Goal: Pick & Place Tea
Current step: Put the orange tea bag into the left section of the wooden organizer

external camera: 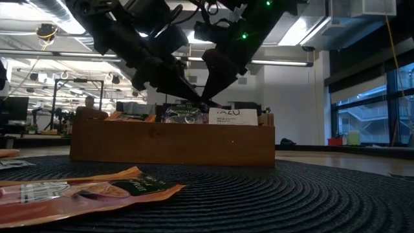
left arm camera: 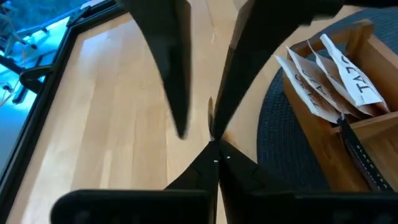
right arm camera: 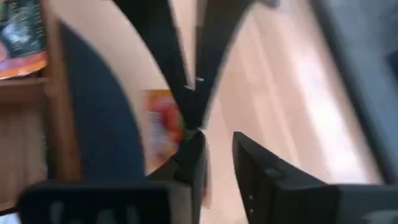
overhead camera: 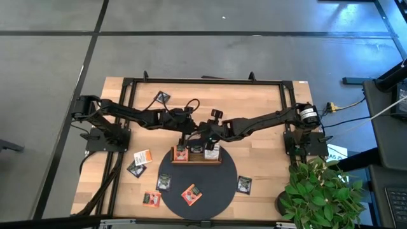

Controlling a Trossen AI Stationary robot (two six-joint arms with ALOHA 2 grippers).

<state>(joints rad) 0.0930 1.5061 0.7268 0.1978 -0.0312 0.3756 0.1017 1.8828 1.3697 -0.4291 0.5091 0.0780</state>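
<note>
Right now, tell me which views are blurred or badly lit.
Right wrist view: smeared by motion, the orange sachet just a blur. Low view: arms backlit to silhouettes, the near sachet soft. Left wrist view: blue cast at one edge, tray sharp. High view: evenly lit, clear.

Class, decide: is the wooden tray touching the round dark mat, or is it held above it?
Touching. The low view shows the wooden tray with its base sitting flat on the round dark mat, with no gap beneath.
</note>
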